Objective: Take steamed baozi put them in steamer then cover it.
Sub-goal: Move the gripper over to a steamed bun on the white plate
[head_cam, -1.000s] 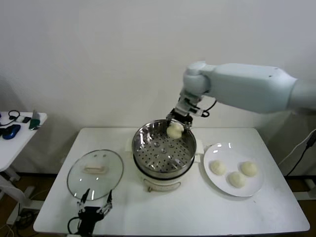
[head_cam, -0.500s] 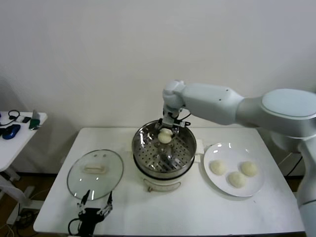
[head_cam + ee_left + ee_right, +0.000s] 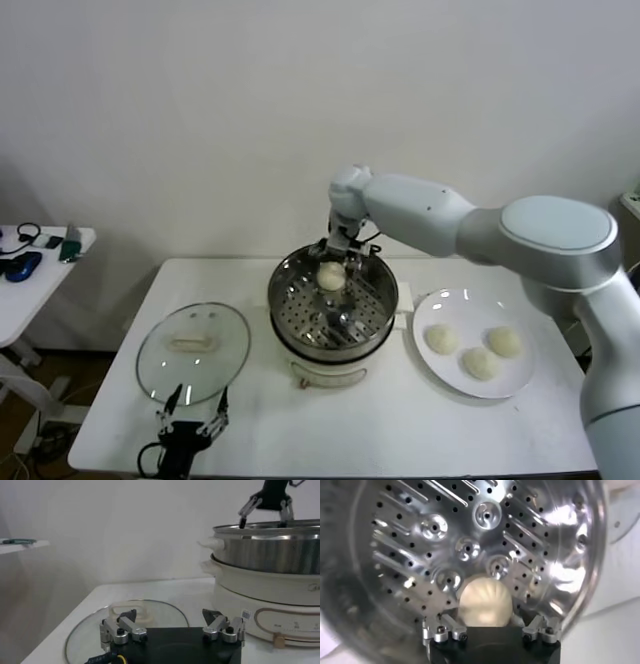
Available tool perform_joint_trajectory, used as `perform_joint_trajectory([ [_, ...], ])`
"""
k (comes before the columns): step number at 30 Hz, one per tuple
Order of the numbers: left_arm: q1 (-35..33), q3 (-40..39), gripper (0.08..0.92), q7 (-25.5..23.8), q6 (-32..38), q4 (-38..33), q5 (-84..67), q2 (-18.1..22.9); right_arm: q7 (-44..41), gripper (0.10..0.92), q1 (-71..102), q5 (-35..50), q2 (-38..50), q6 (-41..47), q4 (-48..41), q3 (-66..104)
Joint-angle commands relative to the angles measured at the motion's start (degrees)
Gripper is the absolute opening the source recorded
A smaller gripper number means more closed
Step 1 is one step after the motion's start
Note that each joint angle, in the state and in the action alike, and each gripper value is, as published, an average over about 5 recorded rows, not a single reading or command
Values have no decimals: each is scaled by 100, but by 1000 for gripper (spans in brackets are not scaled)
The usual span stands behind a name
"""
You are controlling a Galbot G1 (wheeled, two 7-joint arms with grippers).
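A white bench [image 3: 400, 430] carries everything. At its middle stands the steamer [image 3: 333, 305] on its white pot base. On the robot's left lies the cover [image 3: 193, 346], flat on the bench (handle up). On the robot's right sits a white plate [image 3: 520, 380], just beside the pot base, bearing three steamed baozi [image 3: 479, 362].

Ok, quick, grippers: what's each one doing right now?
Left gripper: open, empty, hovering over the lid.
Right gripper: open in the steamer, fingers either side of a bun, no longer squeezing it.
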State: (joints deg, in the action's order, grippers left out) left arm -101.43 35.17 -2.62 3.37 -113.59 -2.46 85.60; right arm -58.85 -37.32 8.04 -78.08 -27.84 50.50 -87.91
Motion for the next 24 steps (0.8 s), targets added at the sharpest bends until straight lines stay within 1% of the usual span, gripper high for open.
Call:
perform_joint_trajectory([
  [1, -20, -1, 823, -3, -8, -40, 15, -6, -708, 823, -1773, 3382, 1499, 1346, 1260, -1473],
  [3, -19, -1, 823, -6, -13, -57, 18, -16, -500, 823, -2147, 3933, 2021, 1937, 1730, -1946],
  [6, -20, -4, 823, -13, -17, -74, 25, -31, 18, 823, -2587, 4238, 2691, 2826, 2481, -2726],
  [9, -16, -18, 823, -20, -16, -79, 32, -43, 478, 823, -2656, 4190, 3310, 3604, 3199, -3154],
  [12, 1, -27, 823, -22, -19, -91, 36, -39, 847, 823, -2374, 3886, 3706, 4100, 3622, -3162],
  [17, 12, -19, 823, -25, -24, -142, 30, -14, 1343, 823, -1331, 2908, 3925, 4530, 3618, -2608],
  [24, -8, 23, 823, -24, 7, -153, 37, 13, 1554, 823, 326, 2162, 3716, 4697, 2854, -1449],
])
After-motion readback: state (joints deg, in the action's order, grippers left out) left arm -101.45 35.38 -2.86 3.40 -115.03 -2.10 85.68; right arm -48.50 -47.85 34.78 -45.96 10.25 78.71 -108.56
